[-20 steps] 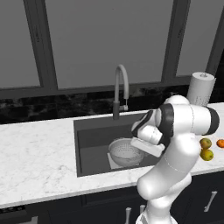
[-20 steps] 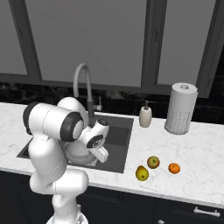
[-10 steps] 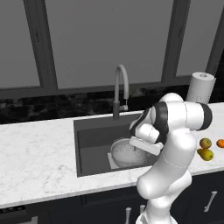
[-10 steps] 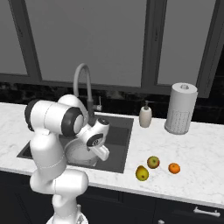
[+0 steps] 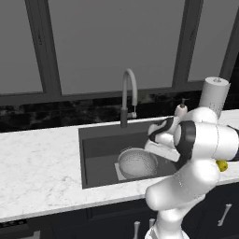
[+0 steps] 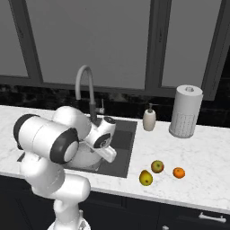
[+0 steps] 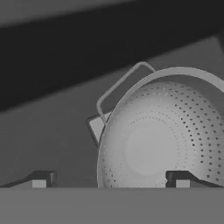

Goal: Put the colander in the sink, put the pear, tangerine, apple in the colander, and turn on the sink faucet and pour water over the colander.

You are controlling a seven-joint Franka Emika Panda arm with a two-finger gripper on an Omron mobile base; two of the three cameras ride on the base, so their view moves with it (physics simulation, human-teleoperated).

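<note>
Hand view: the hand (image 7: 111, 179), fingers spread apart and empty, hovers just above the round silvery perforated metal colander (image 7: 164, 140) resting in the dark grey recessed sink (image 7: 52, 131). Likely light, stiff and slippery; its thin rim nearest the fingertips looks the best hold.

From the left base view, the robot's white arm covers part of the pear (image 5: 222, 165) on the surface but not the colander's (image 5: 137, 163) right rim. In the hand view, the colander (image 7: 162, 131) runs off the right edge, just ahead of the hand (image 7: 111, 178). From the right base view, the arm hides most of the sink (image 6: 126, 143).
</note>
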